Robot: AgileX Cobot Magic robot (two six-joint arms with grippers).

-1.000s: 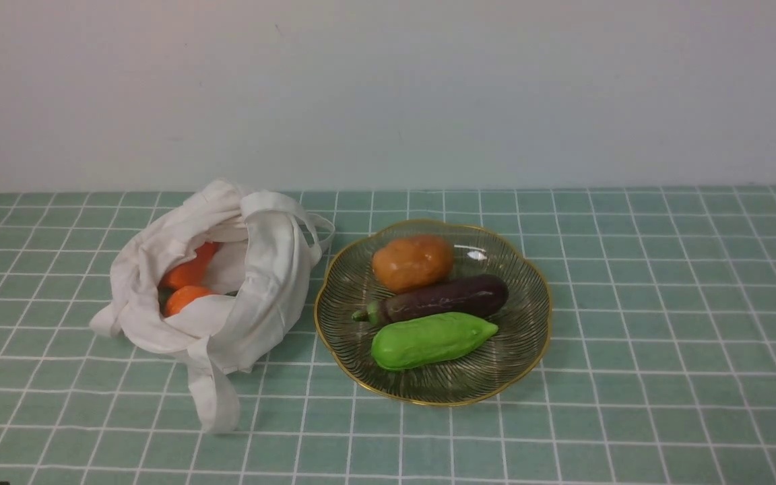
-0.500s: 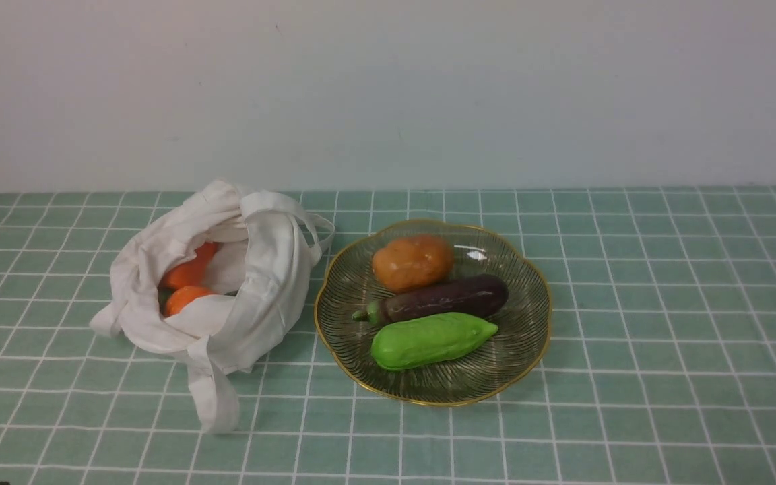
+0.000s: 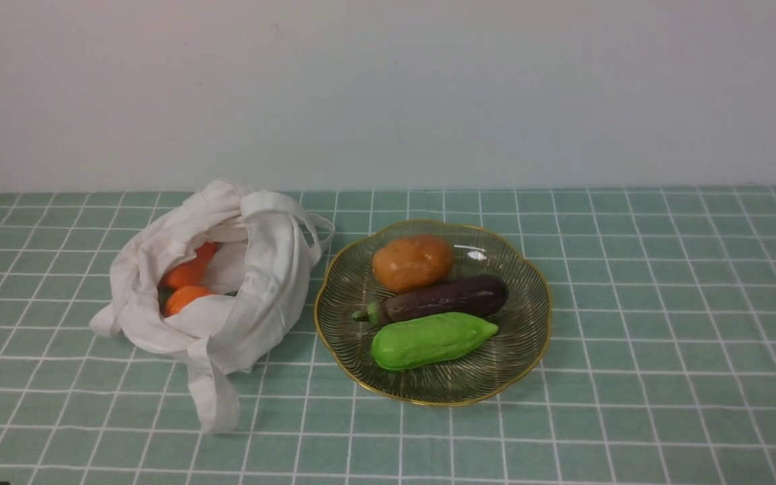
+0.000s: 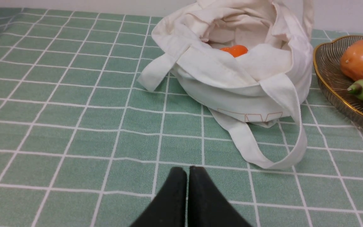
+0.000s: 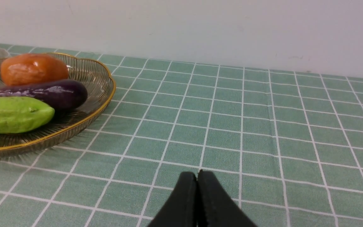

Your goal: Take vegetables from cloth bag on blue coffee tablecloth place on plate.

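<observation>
The white cloth bag (image 3: 226, 289) lies open on the pale teal checked tablecloth (image 3: 630, 303), with two orange carrots (image 3: 186, 283) in its mouth; one carrot (image 4: 235, 50) shows in the left wrist view. The glass plate (image 3: 529, 296) with a gold rim holds the tan-orange potato (image 3: 413, 262), a purple eggplant (image 3: 445, 298) and a green gourd (image 3: 432, 339). My left gripper (image 4: 187, 171) is shut and empty, low over the cloth short of the bag (image 4: 238, 69). My right gripper (image 5: 197, 176) is shut and empty, beside the plate (image 5: 106, 85). Neither gripper shows in the front view.
A loose bag handle (image 3: 216, 397) trails on the cloth toward the front; it loops out in the left wrist view (image 4: 282, 132). A plain pale wall (image 3: 388, 94) stands behind the table.
</observation>
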